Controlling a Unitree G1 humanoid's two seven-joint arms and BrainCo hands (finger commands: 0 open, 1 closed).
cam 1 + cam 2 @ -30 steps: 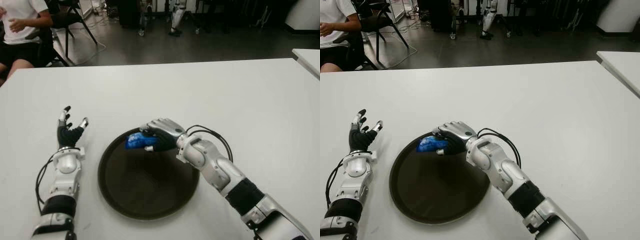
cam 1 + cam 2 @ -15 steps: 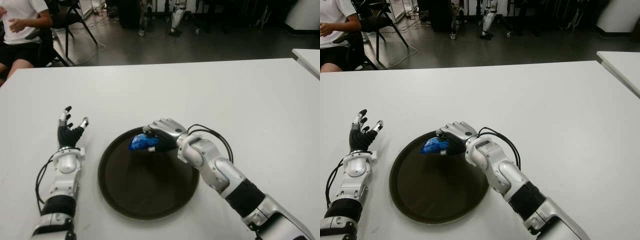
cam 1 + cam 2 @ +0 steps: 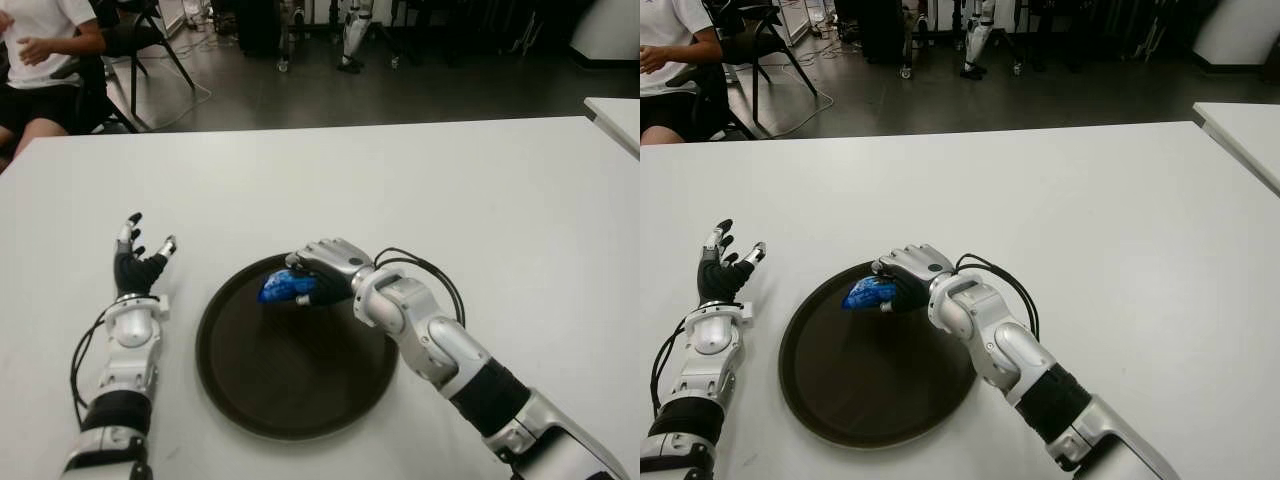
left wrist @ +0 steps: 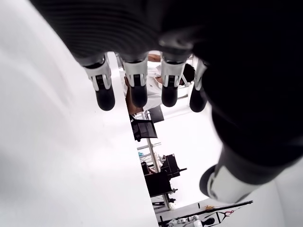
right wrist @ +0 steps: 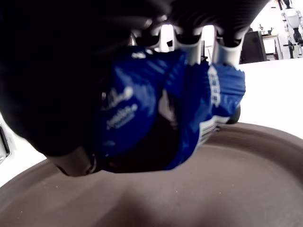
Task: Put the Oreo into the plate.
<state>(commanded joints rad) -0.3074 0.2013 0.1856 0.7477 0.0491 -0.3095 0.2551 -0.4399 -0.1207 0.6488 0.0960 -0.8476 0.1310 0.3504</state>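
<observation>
Blue-wrapped Oreo (image 3: 283, 287) is clamped by the right robot hand (image 3: 318, 270) above the plate (image 3: 300, 400), near its far rim; released here, it could be bounced onto the tabletop (image 3: 480, 200).

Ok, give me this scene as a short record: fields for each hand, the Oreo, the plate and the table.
right hand: shut on the Oreo, over the plate's far rim
Oreo: blue pack, held in the right hand, above the plate
plate: dark, round, nothing lying in it yet
left hand: open, idle, left of the plate
table: white
person: seated, far left
</observation>
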